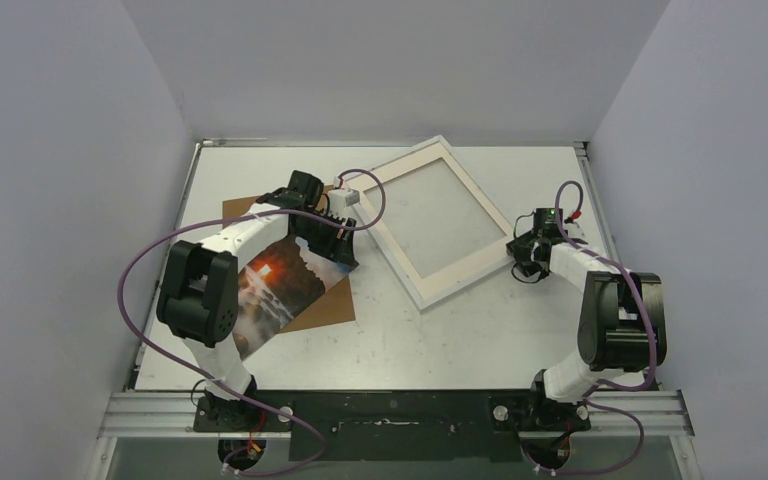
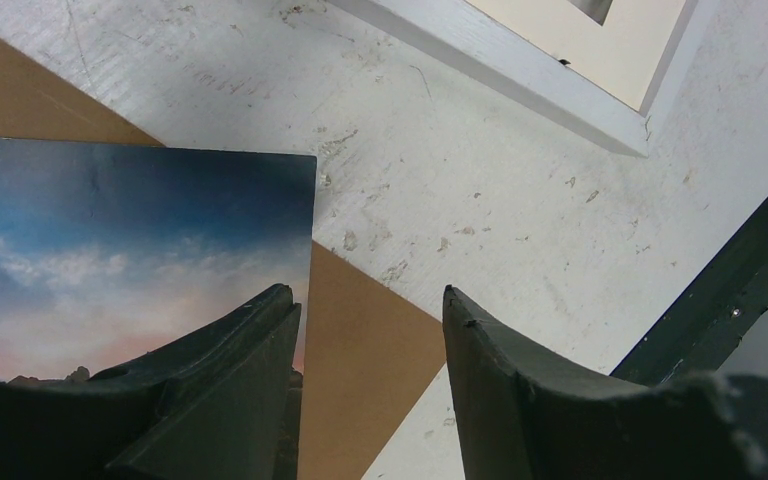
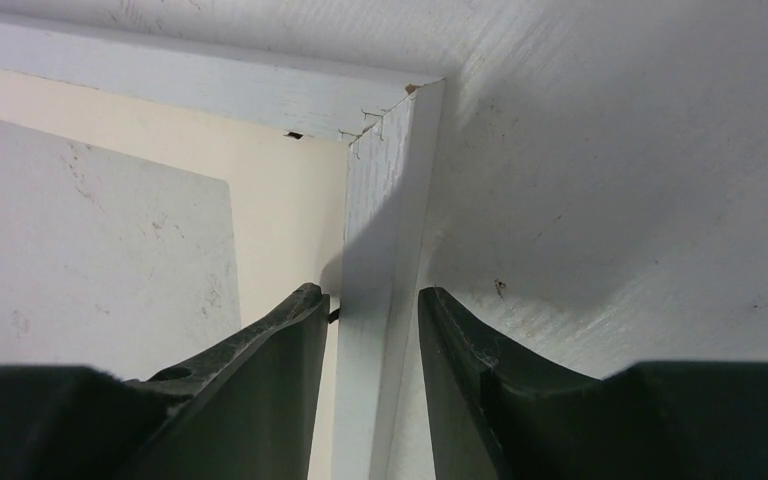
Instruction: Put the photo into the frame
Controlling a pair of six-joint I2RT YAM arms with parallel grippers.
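Observation:
The photo [image 1: 275,285], a sunset print, lies slanted on the left, partly on a brown board [image 1: 330,305]. My left gripper [image 1: 340,255] hovers at the photo's far right corner. In the left wrist view its jaws [image 2: 365,292] stand open: one finger overlaps the edge of the photo [image 2: 130,240] and the board [image 2: 360,350] and a bit of the white table show in the gap. The white frame [image 1: 391,250] lies tilted at the back centre. My right gripper [image 1: 517,250] sits at its right corner. Its jaws [image 3: 370,292] straddle the frame rail [image 3: 380,200].
A cream mat [image 3: 280,200] with a cut-out window lies inside the frame, also visible as a cream strip [image 2: 580,40] in the left wrist view. Grey walls enclose the white table [image 1: 460,330] on three sides. The arm bases stand on a dark rail at the near edge.

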